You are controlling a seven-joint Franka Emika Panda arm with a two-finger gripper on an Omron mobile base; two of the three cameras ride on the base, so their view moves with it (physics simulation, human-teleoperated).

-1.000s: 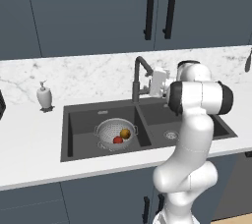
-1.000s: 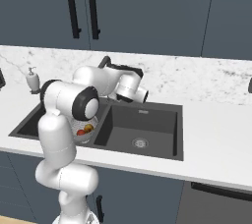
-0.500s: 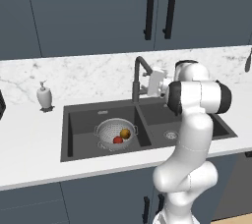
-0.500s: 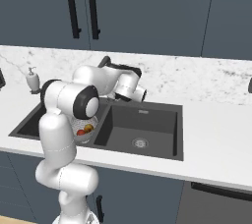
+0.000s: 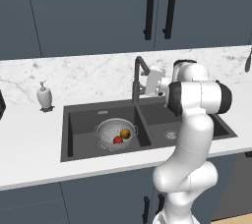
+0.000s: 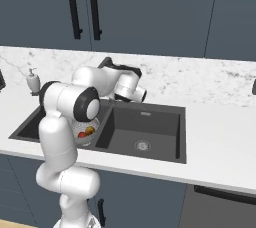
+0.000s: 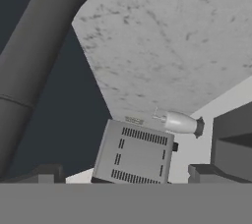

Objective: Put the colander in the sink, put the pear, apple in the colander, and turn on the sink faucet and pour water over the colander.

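A glancing push could be made against the sink faucet instead of its small side lever, because the claw is held right beside the neck; no water would then be poured. The claw's 2 fingers are spread wide and nothing is held; contact cannot be told. The colander, with pear and apple inside, sits in the left basin of the sink.

Charcoal sink, silver perforated colander, red apple, yellow-brown pear, white-grey marbled backsplash.
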